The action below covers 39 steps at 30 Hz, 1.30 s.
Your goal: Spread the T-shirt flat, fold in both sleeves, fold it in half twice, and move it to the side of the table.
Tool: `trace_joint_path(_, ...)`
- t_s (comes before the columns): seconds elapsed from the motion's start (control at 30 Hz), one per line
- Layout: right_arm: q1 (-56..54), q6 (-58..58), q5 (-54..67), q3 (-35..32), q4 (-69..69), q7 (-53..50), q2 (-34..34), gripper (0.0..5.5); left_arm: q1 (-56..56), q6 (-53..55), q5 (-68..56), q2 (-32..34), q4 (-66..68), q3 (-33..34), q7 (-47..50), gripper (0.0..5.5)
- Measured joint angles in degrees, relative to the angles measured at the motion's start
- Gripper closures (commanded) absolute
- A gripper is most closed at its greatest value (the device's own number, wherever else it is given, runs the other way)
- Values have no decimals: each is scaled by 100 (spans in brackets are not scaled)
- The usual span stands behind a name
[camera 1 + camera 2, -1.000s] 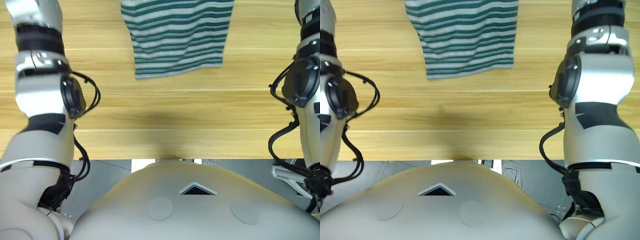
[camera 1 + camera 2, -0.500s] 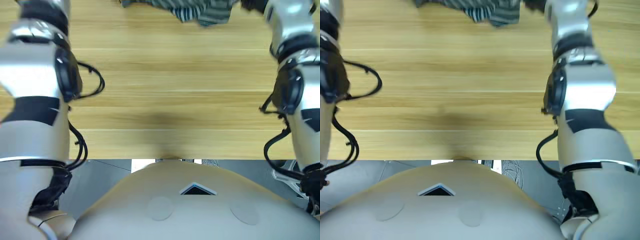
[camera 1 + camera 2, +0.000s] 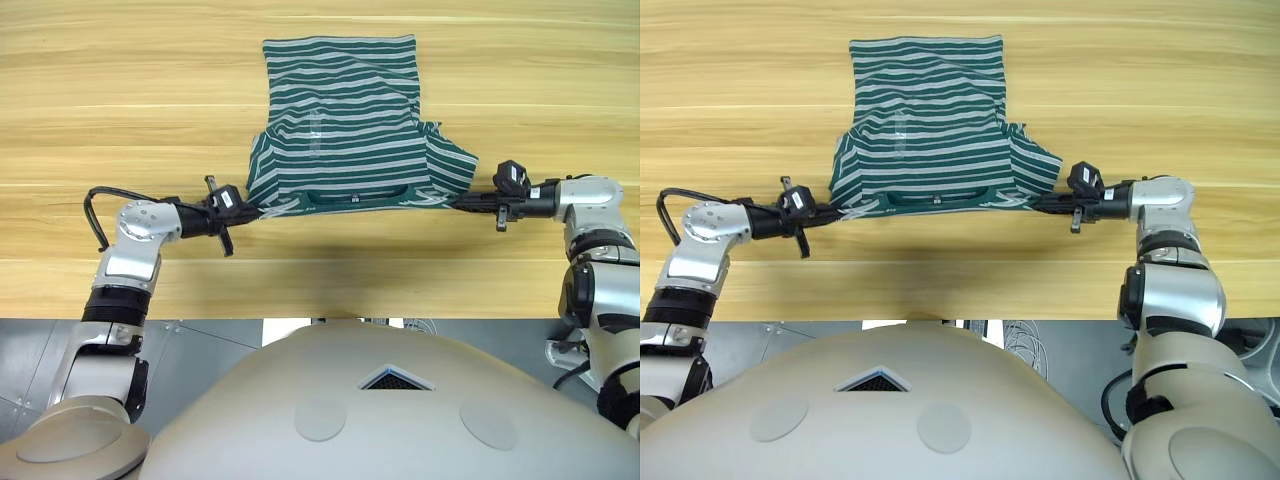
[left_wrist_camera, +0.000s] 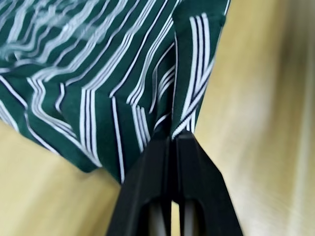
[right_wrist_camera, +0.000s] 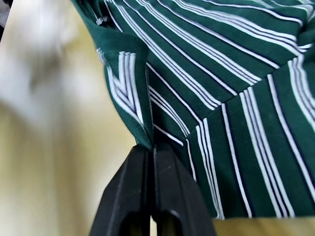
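The T-shirt (image 3: 345, 120) lies on the desk (image 3: 120, 90), centred ahead of the robot, with its collar edge nearest and its hem farthest. The left hand (image 3: 257, 210) is at the shirt's near left corner and the right hand (image 3: 455, 201) at its near right corner, each pinching cloth there. The near edge stretches between them, seemingly just above the desk.

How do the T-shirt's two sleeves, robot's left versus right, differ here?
The right sleeve fans wide past the T-shirt body; the left sleeve shows as a narrow strip. The left sleeve looks creased; the right smoother. Shared: each side is pinched shut, by the left end effector and right end effector.
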Motion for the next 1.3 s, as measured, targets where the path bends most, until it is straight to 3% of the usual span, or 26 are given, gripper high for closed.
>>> trace_joint_path(0.17,511,-458,-41,446,-413,241,68,550,207,3,198,43,-313,-168,280,548)
trace_joint_path(0.33,813,-642,117,673,-913,313,62,449,592,66,287,36,-953,-353,502,550)
trace_joint_path(0.57,1034,-624,270,834,-1378,311,-10,321,1262,644,117,45,-2169,-432,563,430)
trace_joint_path(0.73,1034,-43,1665,969,-2141,334,-317,317,1529,667,154,235,-2363,-443,598,389)
trace_joint_path(0.87,409,648,2455,776,-2297,283,-157,317,1557,964,-826,-118,-2652,292,986,389)
trace_joint_path(1.03,-95,440,1473,1002,-1419,-1015,555,317,1536,1948,-2895,-1211,-2660,2145,2335,389)
trace_joint_path(1.1,-108,376,1152,1121,-1119,-1308,730,317,1497,2188,-3030,-1444,-2131,2586,2945,389)
trace_joint_path(1.3,-97,221,829,1120,-821,-1483,897,317,1357,2418,-2503,-1676,-948,2178,3269,389)
